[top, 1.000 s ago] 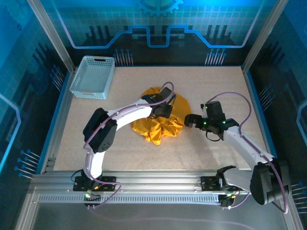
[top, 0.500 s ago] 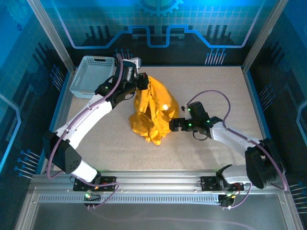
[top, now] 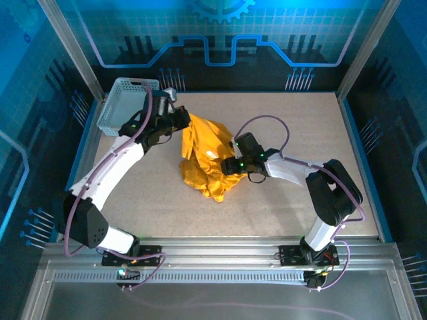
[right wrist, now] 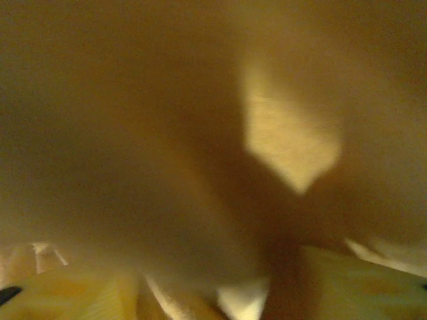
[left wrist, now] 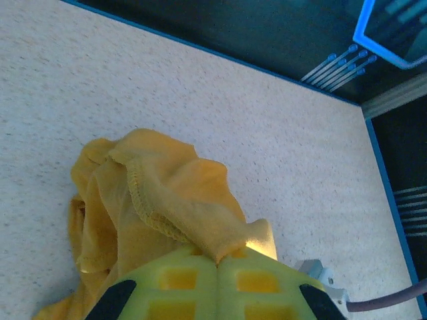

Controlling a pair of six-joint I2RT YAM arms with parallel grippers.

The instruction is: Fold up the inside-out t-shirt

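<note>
Speckled beige tabletop (top: 307, 127) lies bare across the far right and along the near edge — open passage there. Light grey plastic lattice basket (top: 127, 107) blocks the far left corner. Crumpled mustard-yellow cloth t-shirt (top: 203, 160) heaps mid-table. Left arm (top: 113, 163) slants across the left half; right arm (top: 290, 170) reaches in from the right to the cloth — both bar the centre. Aluminium frame posts (top: 369, 50) close the far corners.

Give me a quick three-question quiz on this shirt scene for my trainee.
1. True or false: the left tool is shut on the shirt.
2. Which table corner holds the basket? A far left, B far right, C near right.
3. Fill in: the right tool is up against the ____.
Key: 1 true; 2 A; 3 shirt.
</note>
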